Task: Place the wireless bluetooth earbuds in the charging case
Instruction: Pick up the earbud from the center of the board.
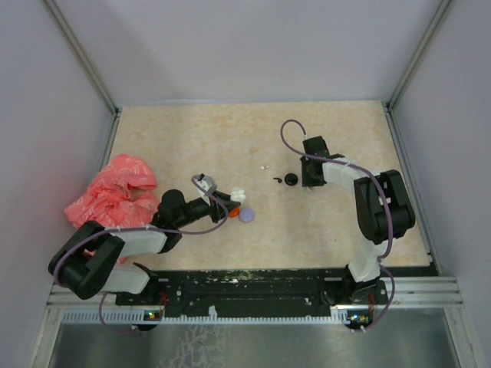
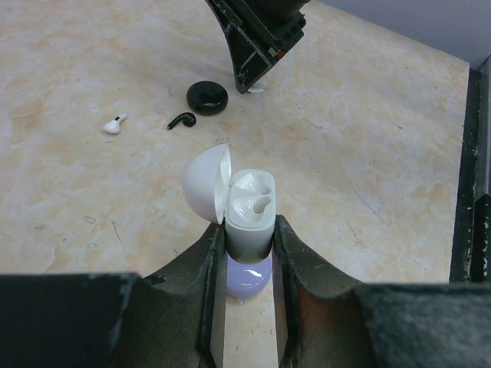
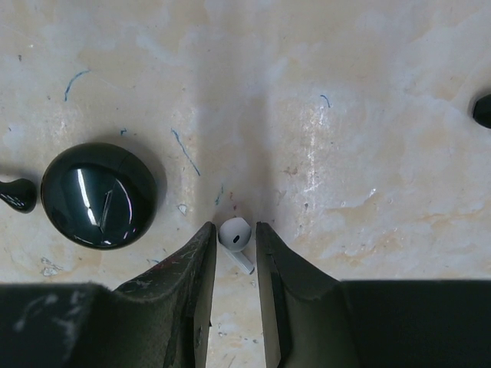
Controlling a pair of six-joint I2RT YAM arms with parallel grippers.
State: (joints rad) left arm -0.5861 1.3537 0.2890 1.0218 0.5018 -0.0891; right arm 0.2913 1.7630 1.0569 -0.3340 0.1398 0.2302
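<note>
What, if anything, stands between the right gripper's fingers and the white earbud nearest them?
Nothing visible. The white earbud lies on the table directly between the fingers of the right gripper; the black round case sits to one side, apart.

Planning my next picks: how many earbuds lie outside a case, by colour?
White earbuds: 2, one lying free, one inside the right pincer
Black earbud: 1
Total: 3
Uncounted: red bit by the lilac case, dark shape at a frame edge, both unclear.
</note>
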